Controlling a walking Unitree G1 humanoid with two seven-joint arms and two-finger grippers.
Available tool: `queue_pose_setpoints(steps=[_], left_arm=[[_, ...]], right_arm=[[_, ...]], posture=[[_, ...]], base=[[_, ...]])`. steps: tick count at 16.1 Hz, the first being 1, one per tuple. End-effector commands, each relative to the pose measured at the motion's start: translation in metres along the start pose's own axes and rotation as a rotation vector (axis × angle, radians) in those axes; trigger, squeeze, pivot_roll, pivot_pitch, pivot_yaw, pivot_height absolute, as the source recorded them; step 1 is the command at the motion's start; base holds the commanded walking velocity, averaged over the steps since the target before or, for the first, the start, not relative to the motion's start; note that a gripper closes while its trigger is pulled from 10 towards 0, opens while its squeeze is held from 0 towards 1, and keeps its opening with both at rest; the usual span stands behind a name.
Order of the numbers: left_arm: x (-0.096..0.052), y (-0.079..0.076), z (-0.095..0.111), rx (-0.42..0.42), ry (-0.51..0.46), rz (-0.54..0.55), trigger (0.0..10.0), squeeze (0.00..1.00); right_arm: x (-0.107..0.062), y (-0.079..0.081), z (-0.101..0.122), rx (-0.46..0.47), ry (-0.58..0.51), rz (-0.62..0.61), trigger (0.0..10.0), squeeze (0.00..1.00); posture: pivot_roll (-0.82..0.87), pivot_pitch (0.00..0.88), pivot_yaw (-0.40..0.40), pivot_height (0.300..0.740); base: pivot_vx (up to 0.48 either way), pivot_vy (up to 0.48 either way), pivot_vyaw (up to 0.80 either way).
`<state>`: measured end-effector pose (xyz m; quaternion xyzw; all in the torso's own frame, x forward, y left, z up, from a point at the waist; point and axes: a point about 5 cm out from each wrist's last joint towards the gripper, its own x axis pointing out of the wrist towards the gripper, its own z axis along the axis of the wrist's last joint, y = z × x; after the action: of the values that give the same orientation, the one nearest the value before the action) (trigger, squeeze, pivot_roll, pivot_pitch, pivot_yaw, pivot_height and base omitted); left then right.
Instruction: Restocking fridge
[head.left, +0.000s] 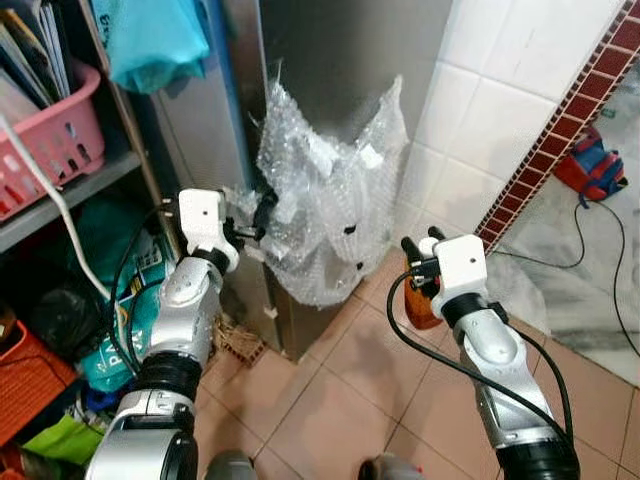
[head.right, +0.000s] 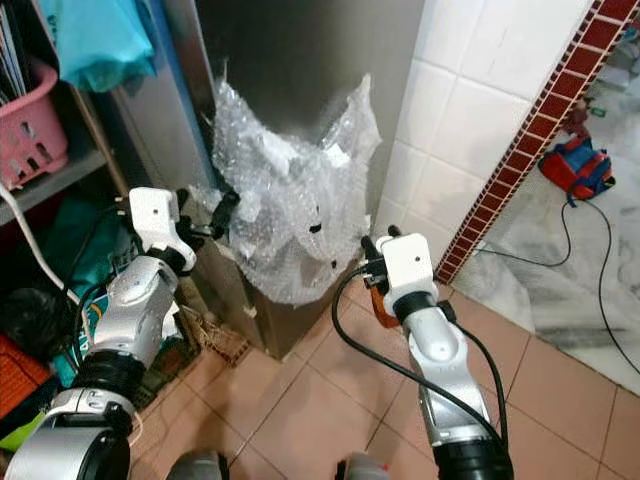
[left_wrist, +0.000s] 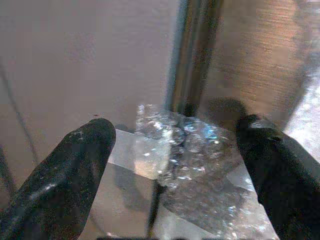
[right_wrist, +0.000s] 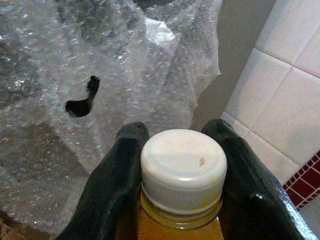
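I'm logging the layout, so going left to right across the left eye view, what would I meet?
Pink basket → left gripper → bubble wrap on the fridge → right gripper shut on an orange bottle → red-brick tile stripe → red and blue bag.

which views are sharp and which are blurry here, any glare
Left wrist view: soft throughout, the open left gripper with blurred black fingers, glints on the clear crinkled bubble wrap. Right wrist view: sharp on the white ribbed cap of the orange juice bottle held by the right gripper. Left eye view: bright white wall tiles.
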<state>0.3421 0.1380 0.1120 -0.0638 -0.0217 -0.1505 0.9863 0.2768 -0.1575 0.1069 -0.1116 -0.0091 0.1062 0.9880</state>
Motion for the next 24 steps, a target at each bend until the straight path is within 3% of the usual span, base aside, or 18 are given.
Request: queue_pose_setpoints(steps=[1,7,8,11,15,17,24], left_arm=[[0.008,-0.017,0.002,-0.001,0.008,-0.099,10.0,0.00],[0.010,-0.024,-0.005,-0.018,0.032,-0.158,10.0,0.00],[0.010,-0.030,-0.010,-0.060,0.068,-0.206,10.0,0.00],[0.006,-0.053,-0.023,-0.069,0.134,-0.352,10.0,0.00],[0.004,-0.076,-0.036,-0.043,0.193,-0.447,10.0,0.00],[0.004,-0.088,-0.040,-0.013,0.216,-0.485,10.0,0.00],[0.001,-0.102,-0.042,0.006,0.192,-0.534,10.0,0.00]], right_arm=[[0.001,0.001,0.007,-0.002,-0.025,0.006,10.0,0.00],[0.000,0.000,0.007,-0.002,-0.021,0.002,10.0,0.00],[0.001,0.000,0.007,-0.001,-0.021,0.004,10.0,0.00],[0.002,0.002,0.007,0.002,-0.021,0.010,10.0,0.00],[0.001,0.000,0.006,-0.008,-0.019,-0.001,10.0,0.00],[-0.001,-0.010,0.005,-0.044,-0.006,-0.083,10.0,0.00],[-0.004,-0.011,0.002,-0.080,0.005,-0.134,10.0,0.00]], posture=[[-0.02,0.096,-0.006,0.740],[-0.02,0.097,-0.005,0.740],[-0.02,0.095,-0.006,0.740],[-0.02,0.093,-0.006,0.740],[-0.02,0.091,-0.006,0.740],[-0.02,0.090,-0.005,0.740],[-0.02,0.084,0.002,0.740]], base=[[0.000,0.000,0.00],[0.000,0.000,0.00],[0.000,0.000,0.00],[0.000,0.000,0.00],[0.000,0.000,0.00],[0.000,0.000,0.00],[0.150,0.000,-0.20]])
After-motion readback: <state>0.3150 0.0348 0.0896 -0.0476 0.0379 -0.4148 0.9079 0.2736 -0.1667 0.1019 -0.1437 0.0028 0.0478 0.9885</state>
